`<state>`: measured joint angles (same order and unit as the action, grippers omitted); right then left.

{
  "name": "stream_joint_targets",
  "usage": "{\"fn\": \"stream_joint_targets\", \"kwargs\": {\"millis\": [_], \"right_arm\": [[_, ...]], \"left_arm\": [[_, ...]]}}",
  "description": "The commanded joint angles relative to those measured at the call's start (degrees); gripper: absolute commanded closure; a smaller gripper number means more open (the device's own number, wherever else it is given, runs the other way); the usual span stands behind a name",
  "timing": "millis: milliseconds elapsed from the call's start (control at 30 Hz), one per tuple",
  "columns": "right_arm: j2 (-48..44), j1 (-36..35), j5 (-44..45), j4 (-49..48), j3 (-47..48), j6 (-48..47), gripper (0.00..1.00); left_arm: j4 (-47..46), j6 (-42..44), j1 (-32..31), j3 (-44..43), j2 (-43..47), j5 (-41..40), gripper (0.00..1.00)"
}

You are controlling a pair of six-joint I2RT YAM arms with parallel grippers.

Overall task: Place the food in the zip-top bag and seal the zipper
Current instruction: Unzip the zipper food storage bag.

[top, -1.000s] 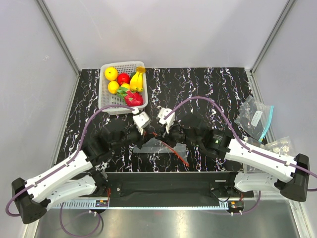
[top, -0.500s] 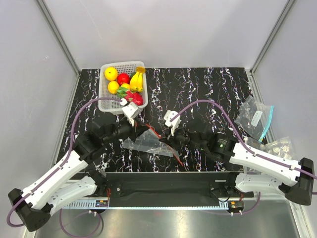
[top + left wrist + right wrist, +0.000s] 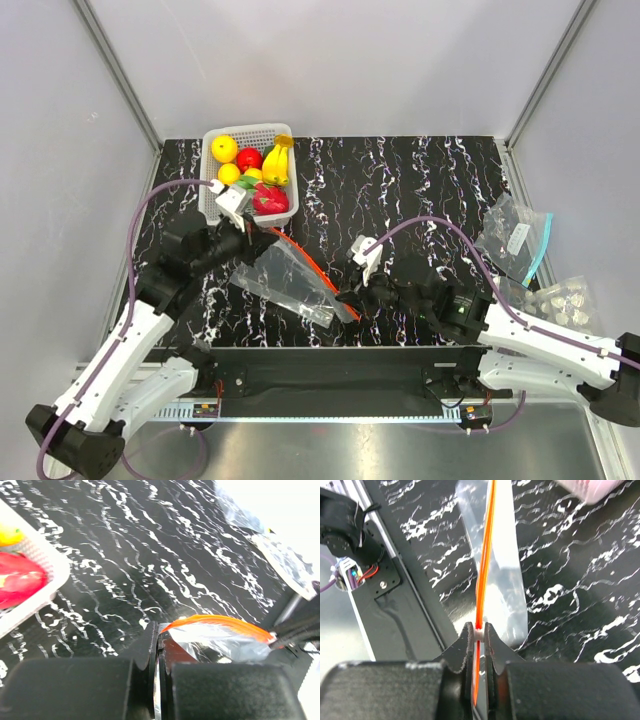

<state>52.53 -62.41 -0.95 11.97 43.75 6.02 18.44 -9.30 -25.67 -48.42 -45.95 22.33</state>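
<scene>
**Zip-top bag held by its zipper between both sets of jaws; food not yet loaded.**

At 10 o'clock on the tabletop (image 3: pixel 400 180), the white mesh basket (image 3: pixel 208 185) holds all the food: banana bunch (image 3: pixel 277 160), dragon fruit (image 3: pixel 268 198) and round yellow fruits (image 3: pixel 224 148). Just in front of the basket, the left jaws are clenched on one corner of the zip-top bag (image 3: pixel 285 280). The bag spans toward 5 o'clock, near front centre. Its zipper (image 3: pixel 308 268) runs straight to the right jaws, which are clamped on the strip's far end. The film looks light, limp and slippery, and the mouth will likely collapse unless spread. Grip the stiffer zipper strip, not the film. The fruits appear light, rigid and smooth, and the round ones may roll. At 3 o'clock, a teal-edged clear bag (image 3: pixel 515 235) carries a white label whose print is too small to read.
</scene>
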Motion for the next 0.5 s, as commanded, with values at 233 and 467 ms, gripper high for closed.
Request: {"fn": "stream_joint_targets", "kwargs": {"millis": [233,467], "right_arm": [[-3.05,-1.83,-3.35,2.18,-4.46,5.93,1.00],[-3.93,-2.54,-3.01,2.97,-5.69,6.46,0.62]], "left_arm": [[-2.44,1.30,5.72,-5.28,-1.42,-2.12,1.00],[-5.42,2.96,5.72,-3.44,-0.98,3.68,1.00]]}}
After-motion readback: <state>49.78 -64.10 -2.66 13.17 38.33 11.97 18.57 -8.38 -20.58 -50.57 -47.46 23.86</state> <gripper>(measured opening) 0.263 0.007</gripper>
